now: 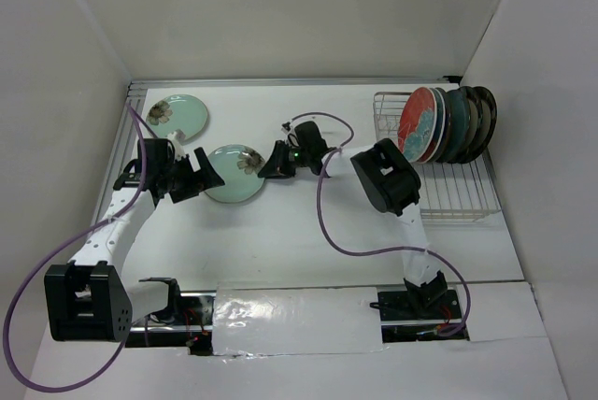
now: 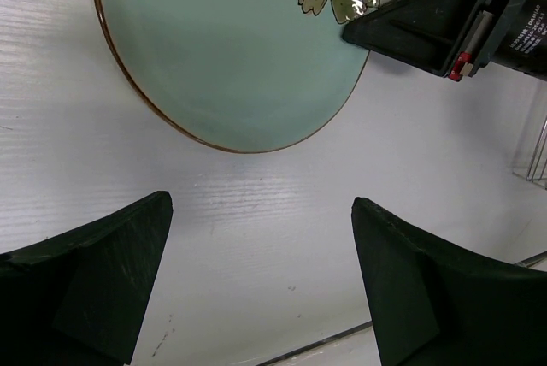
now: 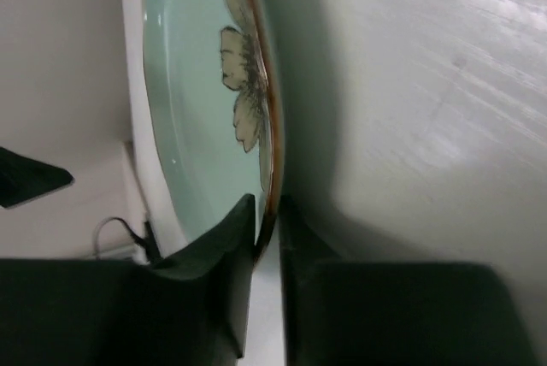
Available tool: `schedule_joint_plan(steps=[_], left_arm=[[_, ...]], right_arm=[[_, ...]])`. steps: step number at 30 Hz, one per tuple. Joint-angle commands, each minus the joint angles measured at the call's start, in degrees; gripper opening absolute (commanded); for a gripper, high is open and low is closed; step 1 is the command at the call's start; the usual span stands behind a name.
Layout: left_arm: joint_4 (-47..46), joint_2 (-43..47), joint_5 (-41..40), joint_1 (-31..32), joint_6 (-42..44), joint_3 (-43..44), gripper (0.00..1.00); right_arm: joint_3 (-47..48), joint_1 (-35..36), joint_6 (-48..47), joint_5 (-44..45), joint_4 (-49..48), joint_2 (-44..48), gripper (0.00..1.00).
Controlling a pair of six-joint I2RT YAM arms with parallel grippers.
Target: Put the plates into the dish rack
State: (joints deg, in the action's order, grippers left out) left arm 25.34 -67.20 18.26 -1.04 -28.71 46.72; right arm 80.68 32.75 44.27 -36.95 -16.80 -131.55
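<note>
Plate (image 1: 234,173), pale mint, pinched by right end effector (image 3: 266,214), label (image 2: 523,28) unreadable

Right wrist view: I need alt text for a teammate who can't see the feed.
The right gripper pinches the brown rim of a pale mint plate with a flower on it, seen almost edge-on between its two dark fingers. The white table fills the right side of the frame.
</note>
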Motion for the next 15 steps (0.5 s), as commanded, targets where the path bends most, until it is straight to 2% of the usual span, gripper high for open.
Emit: schedule_joint_plan(steps=[1, 4, 10, 14, 15], left_arm=[[-0.6, 1.3, 0.4, 0.2, 0.0, 1.0, 0.99], [-0.6, 1.3, 0.4, 0.2, 0.0, 1.0, 0.99], [-0.6, 1.3, -0.2, 0.2, 0.0, 1.0, 0.99], [-0.6, 1.8, -0.2, 0.2, 0.0, 1.0, 0.99], [-0.6, 1.8, -0.2, 0.2, 0.0, 1.0, 0.99]], right_arm=[[-0.4, 1.0, 0.4, 2.6, 2.6, -4.3, 0.16], [2.3, 1.0, -2.4, 4.0, 6.1, -3.7, 0.00], [7.6, -0.1, -10.3, 12.5, 15.0, 4.3, 0.00], [11.4, -0.1, -15.9, 23.0, 23.0, 12.1, 0.00], [11.4, -0.1, -16.8, 28.0, 24.3, 15.7, 0.00]])
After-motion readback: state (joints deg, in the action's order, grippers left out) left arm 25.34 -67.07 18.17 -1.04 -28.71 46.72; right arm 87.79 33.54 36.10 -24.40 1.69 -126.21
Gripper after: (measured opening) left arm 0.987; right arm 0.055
